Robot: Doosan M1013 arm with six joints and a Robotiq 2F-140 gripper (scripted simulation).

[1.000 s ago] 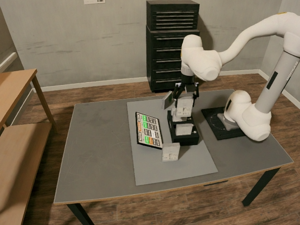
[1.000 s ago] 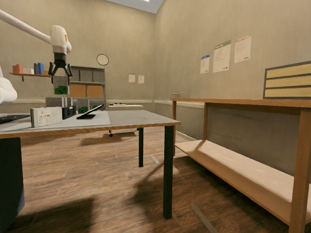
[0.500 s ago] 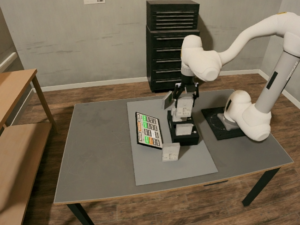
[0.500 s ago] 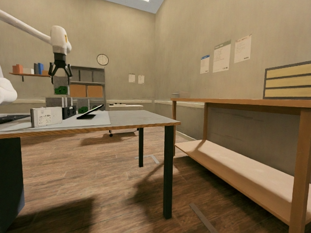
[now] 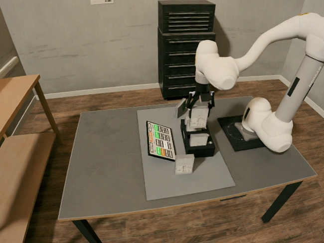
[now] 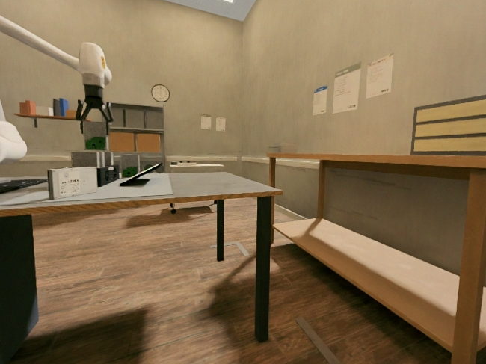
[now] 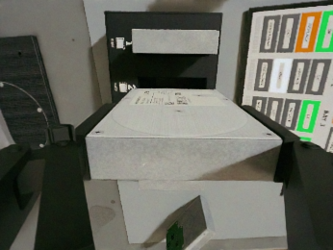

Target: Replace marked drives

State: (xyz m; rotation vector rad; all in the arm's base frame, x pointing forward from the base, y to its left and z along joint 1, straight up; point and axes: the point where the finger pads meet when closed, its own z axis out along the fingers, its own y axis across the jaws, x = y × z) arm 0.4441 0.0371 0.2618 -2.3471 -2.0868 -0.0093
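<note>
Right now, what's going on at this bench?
A robot arm has a drive gripped in its hand, held up above the black dock. An empty slot shows in the dock, next to a seated drive. Two more drives stand on the mat, one at either end of the dock, and a tilted screen beside it shows green and orange marks. The swap looks unfinished.

Beside the black rectangular drive dock, the white-and-black tilted screen bears lettering too small to read, and the wrist view cuts it off. The silvery metal drive above the dock hides part of its bays.
</note>
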